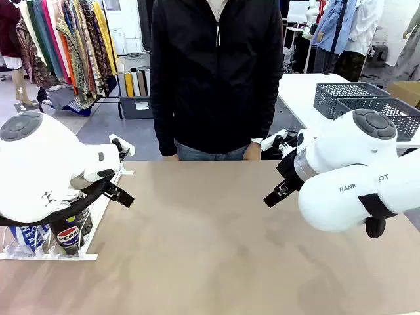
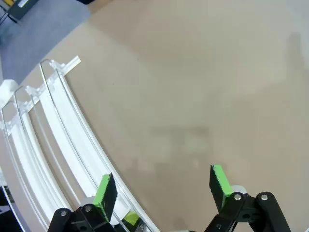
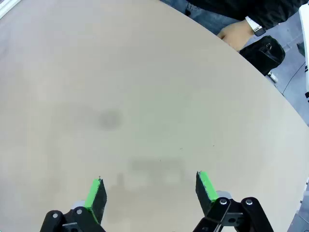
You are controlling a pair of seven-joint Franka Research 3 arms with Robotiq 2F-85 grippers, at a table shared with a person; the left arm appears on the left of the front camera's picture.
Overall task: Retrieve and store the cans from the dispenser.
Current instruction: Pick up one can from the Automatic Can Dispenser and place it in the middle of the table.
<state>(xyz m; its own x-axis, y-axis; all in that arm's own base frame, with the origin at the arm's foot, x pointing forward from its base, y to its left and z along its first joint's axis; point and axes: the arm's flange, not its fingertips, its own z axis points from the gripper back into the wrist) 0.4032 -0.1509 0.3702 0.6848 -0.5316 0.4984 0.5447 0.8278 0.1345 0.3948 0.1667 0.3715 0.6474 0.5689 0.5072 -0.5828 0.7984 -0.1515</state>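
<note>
Dispenser: white rack of thin rails in two long lanes, sitting on the table's left edge; in the front view it runs from the near edge away toward the person, much of it behind the left arm.
Dispenser end: in the left wrist view the lanes in sight are bare and end in small white clips.
Cans: a Pepsi can and a blue can sit side by side at the dispenser's near end, blue one on the outer side; their upper parts are hidden by the arm, so I cannot tell how they lie.
Left fingers: green pads spread wide with nothing between them; one pad hangs over the dispenser's inner rail, the other over bare table just beside the dispenser.
Right fingers: green pads also spread wide and empty, over bare table, well apart from the dispenser, on the side across the table's middle from it.
Table: plain tan top, bare from the dispenser's inner rail across to the right arm.
Person: in a black jacket, standing at the table's far edge, beyond the dispenser's far end and toward the middle; a hand with a wristwatch hangs near that edge.
Baskets: grey mesh, on a separate white table, far from the dispenser behind the right arm.
</note>
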